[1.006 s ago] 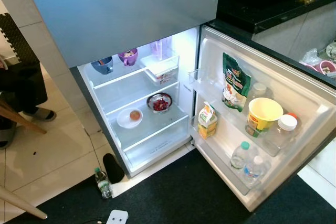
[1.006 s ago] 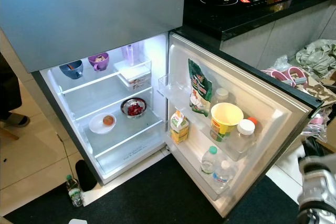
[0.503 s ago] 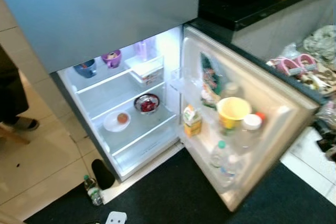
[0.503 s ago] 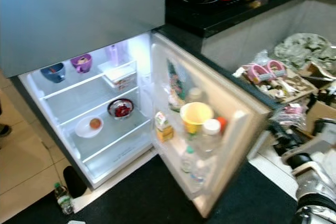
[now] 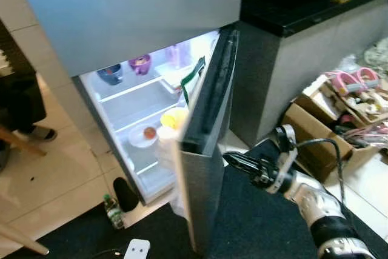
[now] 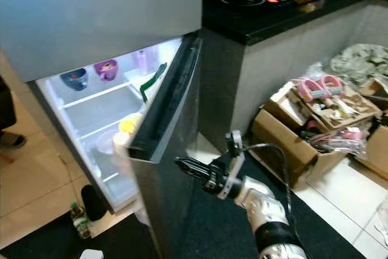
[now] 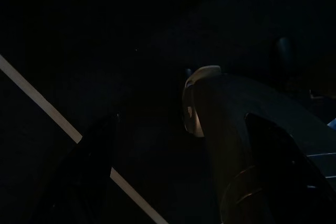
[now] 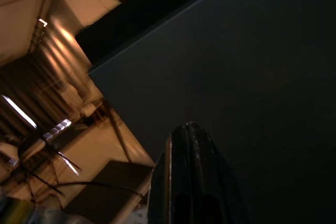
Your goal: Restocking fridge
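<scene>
Grey fridge door [image 6: 163,168] half-swung, right gripper [image 6: 185,164] closed against it, black mat [image 5: 254,228] below.

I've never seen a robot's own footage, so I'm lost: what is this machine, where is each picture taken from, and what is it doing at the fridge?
It is a walking humanoid robot. The two wide pictures come from the stereo camera on its head; the two dark ones from cameras on its wrists. Its right gripper, two long black fingers pressed together, reaches toward the outer face of the fridge door, which stands partly closed. Inside, the lit shelves hold a purple cup and a blue cup. Nothing is held. The left wrist picture is too dark to read.
</scene>
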Available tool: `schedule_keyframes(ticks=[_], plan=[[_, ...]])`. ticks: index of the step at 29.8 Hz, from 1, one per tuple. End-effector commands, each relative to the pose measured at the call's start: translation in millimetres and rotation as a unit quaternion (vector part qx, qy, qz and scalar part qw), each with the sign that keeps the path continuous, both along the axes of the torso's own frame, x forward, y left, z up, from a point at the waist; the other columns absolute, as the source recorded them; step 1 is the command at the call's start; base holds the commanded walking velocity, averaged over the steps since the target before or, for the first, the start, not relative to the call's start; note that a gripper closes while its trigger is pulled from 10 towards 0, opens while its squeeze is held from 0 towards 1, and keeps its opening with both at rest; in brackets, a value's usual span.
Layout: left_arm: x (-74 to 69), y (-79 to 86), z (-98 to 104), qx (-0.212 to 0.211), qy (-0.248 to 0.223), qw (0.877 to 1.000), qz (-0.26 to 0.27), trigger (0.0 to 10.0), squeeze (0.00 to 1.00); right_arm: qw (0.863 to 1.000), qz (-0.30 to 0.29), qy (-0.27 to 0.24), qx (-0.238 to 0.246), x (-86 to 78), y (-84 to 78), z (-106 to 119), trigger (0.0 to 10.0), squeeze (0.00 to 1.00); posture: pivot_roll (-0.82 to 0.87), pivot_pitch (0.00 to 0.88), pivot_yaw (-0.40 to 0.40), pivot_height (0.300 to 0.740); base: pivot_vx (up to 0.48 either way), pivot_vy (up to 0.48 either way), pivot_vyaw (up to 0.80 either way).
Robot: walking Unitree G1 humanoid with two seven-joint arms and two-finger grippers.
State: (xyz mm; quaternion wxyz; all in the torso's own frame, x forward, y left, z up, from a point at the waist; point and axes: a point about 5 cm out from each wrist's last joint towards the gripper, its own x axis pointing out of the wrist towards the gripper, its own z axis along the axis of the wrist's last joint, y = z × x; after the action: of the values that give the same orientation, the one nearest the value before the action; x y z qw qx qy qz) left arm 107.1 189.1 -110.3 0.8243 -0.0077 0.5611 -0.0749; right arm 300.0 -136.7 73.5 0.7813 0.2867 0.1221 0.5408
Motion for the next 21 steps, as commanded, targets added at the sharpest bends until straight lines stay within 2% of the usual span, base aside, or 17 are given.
schedule_keyframes(ticks=[1, 3, 5, 6, 7, 8, 9, 11, 12, 13, 14, 16, 17, 19, 20, 21], plan=[[-25.6, -3.1, -7, -0.005, 0.049, 0.999, -0.002, 10.0, 0.0, 0.999, -0.031, 0.02, -0.028, -3.0, -9.8, -13, 10.0, 0.0, -0.02, 0.018, -0.001, 0.74, 0.0, 0.0, 0.0], [-26.4, -3.1, -7, -0.005, 0.05, 0.999, -0.002, 10.0, 0.0, 0.994, -0.074, 0.042, -0.063, -3.5, -20.7, -25, 10.0, 0.0, -0.02, 0.019, -0.004, 0.74, 0.0, 0.0, 0.0], [-27.6, -3.6, -7, -0.005, 0.052, 0.999, -0.002, 10.0, 0.0, 0.973, -0.159, 0.089, -0.139, -9.8, -40.4, -47, 10.0, 0.0, -0.02, 0.019, -0.004, 0.74, 0.0, 0.0, 0.0], [-27.6, -3.6, -7, -0.005, 0.052, 0.999, -0.002, 10.0, 0.0, 0.973, -0.159, 0.089, -0.139, -9.8, -40.4, -47, 10.0, 0.0, -0.02, 0.019, -0.004, 0.74, 0.0, 0.0, 0.0], [-28.1, -4.8, -8, -0.006, 0.053, 0.999, -0.004, 10.0, 0.0, 0.943, -0.225, 0.144, -0.197, -20.8, -57.2, -67, 10.0, 0.0, -0.03, 0.015, -0.008, 0.74, 0.0, 0.0, 0.0], [-28.1, -5.6, -8, -0.006, 0.053, 0.999, -0.005, 10.0, 0.0, 0.927, -0.252, 0.172, -0.22, -27.0, -64.6, -75, 10.0, 0.0, -0.03, 0.015, -0.008, 0.74, 0.0, 0.0, 0.0], [-28.1, -5.6, -8, -0.006, 0.053, 0.999, -0.005, 10.0, 0.0, 0.927, -0.252, 0.172, -0.22, -27.0, -64.6, -75, 10.0, 0.0, -0.03, 0.015, -0.008, 0.74, 0.0, 0.0, 0.0], [-27.5, -7.4, -8, -0.007, 0.053, 0.999, -0.007, 10.0, 0.0, 0.892, -0.299, 0.221, -0.259, -45.5, -79.4, -94, 10.0, 0.0, -0.03, 0.013, -0.008, 0.74, 0.0, 0.0, 0.0], [-27.5, -7.4, -8, -0.007, 0.053, 0.999, -0.007, 10.0, 0.0, 0.892, -0.299, 0.221, -0.259, -45.5, -79.4, -94, 10.0, 0.0, -0.03, 0.013, -0.008, 0.74, 0.0, 0.0, 0.0], [-26.4, -8.0, -8, -0.008, 0.051, 0.999, -0.008, 10.0, 0.0, 0.872, -0.319, 0.247, -0.277, -58.0, -85.9, -104, 10.0, 0.0, -0.03, 0.008, -0.009, 0.74, 0.0, 0.0, 0.0], [-26.4, -8.0, -8, -0.008, 0.051, 0.999, -0.008, 10.0, 0.0, 0.872, -0.319, 0.247, -0.277, -58.0, -85.9, -104, 10.0, 0.0, -0.03, 0.008, -0.009, 0.74, 0.0, 0.0, 0.0], [-24.7, -7.3, -7, -0.006, 0.05, 0.999, -0.011, 10.0, 0.0, 0.816, -0.362, 0.31, -0.327, -94.0, -100.0, -129, 10.0, 0.0, -0.03, 0.0, -0.006, 0.74, 0.0, 0.0, 0.0], [-24.4, -6.6, -7, -0.004, 0.049, 0.999, -0.013, 10.0, 0.0, 0.797, -0.373, 0.33, -0.341, -105.9, -103.7, -136, 10.0, 0.0, -0.03, 0.0, -0.006, 0.74, 0.0, 0.0, 0.0], [-24.4, -6.6, -7, -0.004, 0.049, 0.999, -0.013, 10.0, 0.0, 0.797, -0.373, 0.33, -0.341, -105.9, -103.7, -136, 10.0, 0.0, -0.03, 0.0, -0.006, 0.74, 0.0, 0.0, 0.0], [-24.4, -5.4, -7, -0.003, 0.049, 0.999, -0.014, 10.0, 0.0, 0.779, -0.379, 0.347, -0.359, -119.6, -107.3, -143, 10.0, 0.0, -0.03, 0.0, -0.006, 0.74, 0.0, 0.0, 0.0], [-24.4, -5.4, -7, -0.003, 0.049, 0.999, -0.014, 10.0, 0.0, 0.779, -0.379, 0.347, -0.359, -119.6, -107.3, -143, 10.0, 0.0, -0.03, 0.0, -0.006, 0.74, 0.0, 0.0, 0.0]])
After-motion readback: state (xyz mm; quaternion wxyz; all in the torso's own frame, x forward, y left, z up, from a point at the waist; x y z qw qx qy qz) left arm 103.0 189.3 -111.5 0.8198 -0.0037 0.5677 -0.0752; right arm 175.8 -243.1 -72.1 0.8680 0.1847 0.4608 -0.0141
